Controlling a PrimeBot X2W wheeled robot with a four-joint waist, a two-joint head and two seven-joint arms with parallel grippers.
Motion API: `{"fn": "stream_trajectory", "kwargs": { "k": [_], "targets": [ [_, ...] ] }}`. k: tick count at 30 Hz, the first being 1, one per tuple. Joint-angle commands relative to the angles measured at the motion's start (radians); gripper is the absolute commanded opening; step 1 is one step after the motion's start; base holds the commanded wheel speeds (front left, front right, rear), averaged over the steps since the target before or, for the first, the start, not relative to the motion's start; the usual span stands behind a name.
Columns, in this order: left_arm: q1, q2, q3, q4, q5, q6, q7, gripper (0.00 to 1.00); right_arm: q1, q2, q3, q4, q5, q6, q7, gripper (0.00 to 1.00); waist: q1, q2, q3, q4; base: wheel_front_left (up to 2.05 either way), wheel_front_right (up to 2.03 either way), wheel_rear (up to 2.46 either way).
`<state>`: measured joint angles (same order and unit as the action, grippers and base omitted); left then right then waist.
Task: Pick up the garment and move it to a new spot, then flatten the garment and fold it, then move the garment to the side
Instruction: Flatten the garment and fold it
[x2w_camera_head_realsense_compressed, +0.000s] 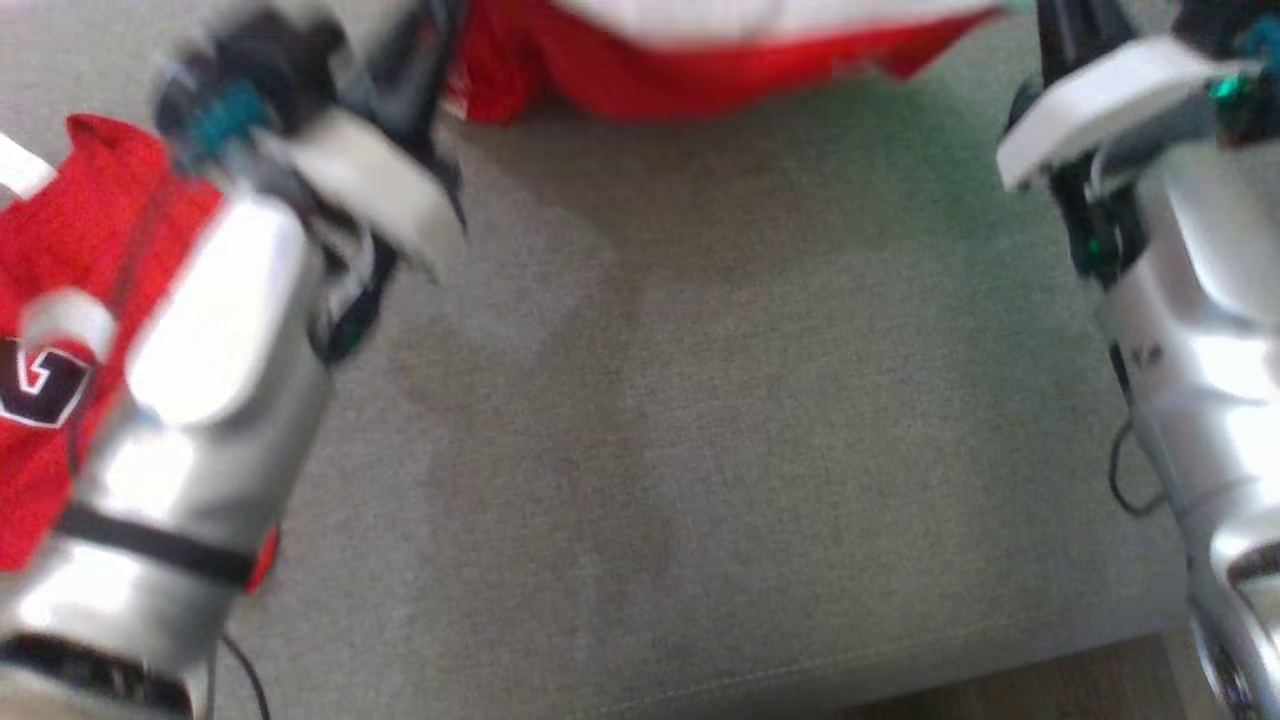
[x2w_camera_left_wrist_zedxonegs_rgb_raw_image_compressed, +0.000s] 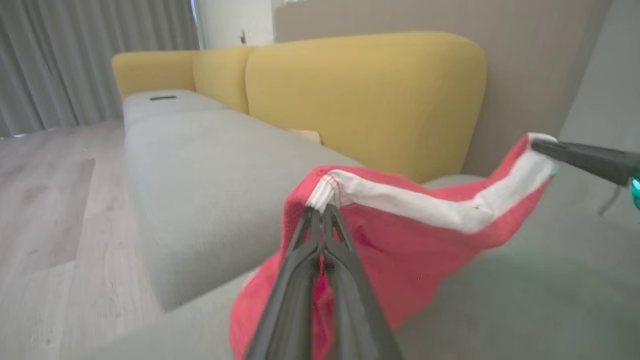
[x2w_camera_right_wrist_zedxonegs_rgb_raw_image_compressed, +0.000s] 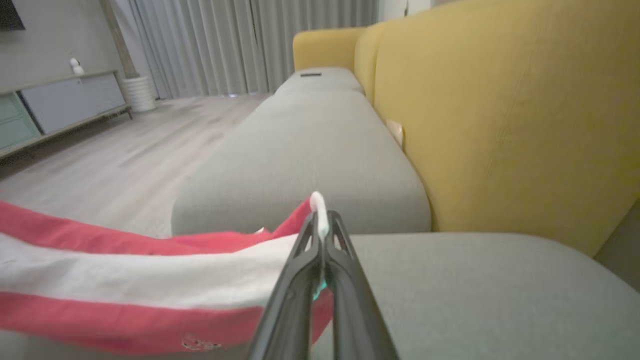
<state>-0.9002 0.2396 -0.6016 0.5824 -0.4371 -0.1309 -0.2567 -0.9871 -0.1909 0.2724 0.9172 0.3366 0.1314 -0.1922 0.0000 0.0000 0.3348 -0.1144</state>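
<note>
The garment (x2w_camera_head_realsense_compressed: 700, 80) is red with a white band. It is lifted off the grey sofa seat (x2w_camera_head_realsense_compressed: 700, 450) and stretched between my two grippers, with another red garment lying at the left (x2w_camera_head_realsense_compressed: 60, 230). My left gripper (x2w_camera_left_wrist_zedxonegs_rgb_raw_image_compressed: 322, 212) is shut on a gathered corner of the white band (x2w_camera_left_wrist_zedxonegs_rgb_raw_image_compressed: 425, 202). At the band's other end my right gripper (x2w_camera_right_wrist_zedxonegs_rgb_raw_image_compressed: 320, 220) is shut on the cloth, and its dark fingers (x2w_camera_left_wrist_zedxonegs_rgb_raw_image_compressed: 580, 157) reach in from the right in the left wrist view. The head view is blurred. It shows my left forearm (x2w_camera_head_realsense_compressed: 220, 400) and right forearm (x2w_camera_head_realsense_compressed: 1200, 300).
Yellow backrests (x2w_camera_left_wrist_zedxonegs_rgb_raw_image_compressed: 365, 100) stand behind the grey cushions. A small dark object (x2w_camera_right_wrist_zedxonegs_rgb_raw_image_compressed: 311, 75) lies on the farthest cushion. Wooden floor (x2w_camera_left_wrist_zedxonegs_rgb_raw_image_compressed: 45, 225) runs along the sofa's front, with a low cabinet (x2w_camera_right_wrist_zedxonegs_rgb_raw_image_compressed: 60, 105), a white ribbed pot (x2w_camera_right_wrist_zedxonegs_rgb_raw_image_compressed: 139, 92) and grey curtains (x2w_camera_right_wrist_zedxonegs_rgb_raw_image_compressed: 225, 45) beyond.
</note>
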Motion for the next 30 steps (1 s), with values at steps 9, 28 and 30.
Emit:
{"fn": "stream_trajectory", "kwargs": {
  "k": [9,28,30],
  "targets": [
    [0.272,0.094,-0.097,-0.159,0.005,0.0,-0.005,0.0,0.267,-0.197,0.201,-0.207,0.204,-0.001,0.152,0.0,0.0,0.0,-0.114,0.025,0.0,0.0,0.0],
    [0.59,0.15,-0.15,-0.35,0.01,0.012,-0.005,0.0,0.732,-0.438,0.145,-0.624,0.352,-0.001,0.414,0.0,0.0,0.0,-0.267,0.018,0.0,0.0,0.0],
    [0.615,0.157,-0.157,-0.383,0.009,0.019,0.0,0.0,0.784,-0.454,0.119,-0.675,0.355,-0.001,0.448,0.0,0.0,0.0,-0.274,0.02,0.0,0.0,0.0]
  ]
}}
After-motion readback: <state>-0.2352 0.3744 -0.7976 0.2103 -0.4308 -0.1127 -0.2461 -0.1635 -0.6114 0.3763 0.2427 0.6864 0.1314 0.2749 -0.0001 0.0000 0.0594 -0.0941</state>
